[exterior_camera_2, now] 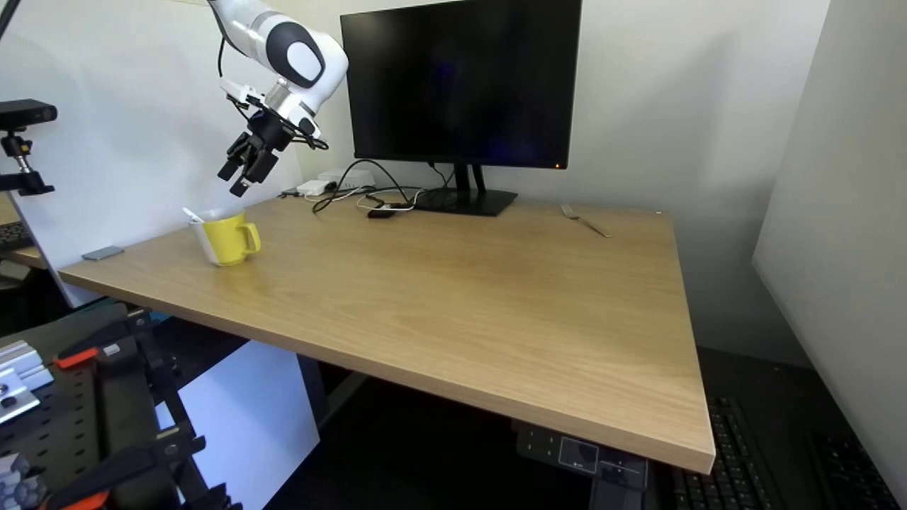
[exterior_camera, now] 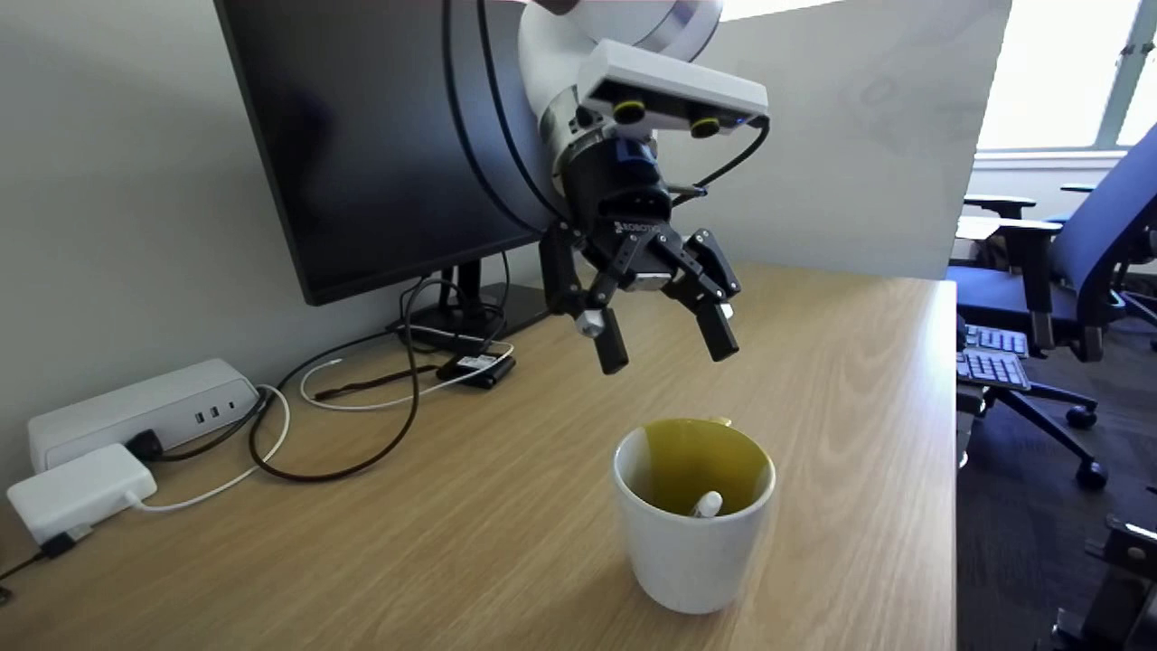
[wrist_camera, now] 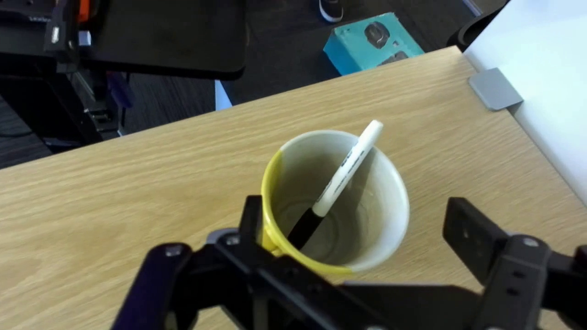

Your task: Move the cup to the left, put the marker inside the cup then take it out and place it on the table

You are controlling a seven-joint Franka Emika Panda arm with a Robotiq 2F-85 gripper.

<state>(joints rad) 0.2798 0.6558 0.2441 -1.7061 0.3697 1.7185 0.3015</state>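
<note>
Marker (wrist_camera: 340, 178) is leaning inside cup (exterior_camera: 691, 547), insertion seemingly done; pincer (exterior_camera: 667, 351) is hovering above, spread, gripping nothing. Removal, placing on worktop (exterior_camera: 506, 542) apparently remaining; leftward shift unclear.

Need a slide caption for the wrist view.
Marker leaning inside the mug, black end down, white end sticking out; the open tool hangs apart from both, above the table.

Overexposed window (exterior_camera: 1048, 77), soft shadows
</note>
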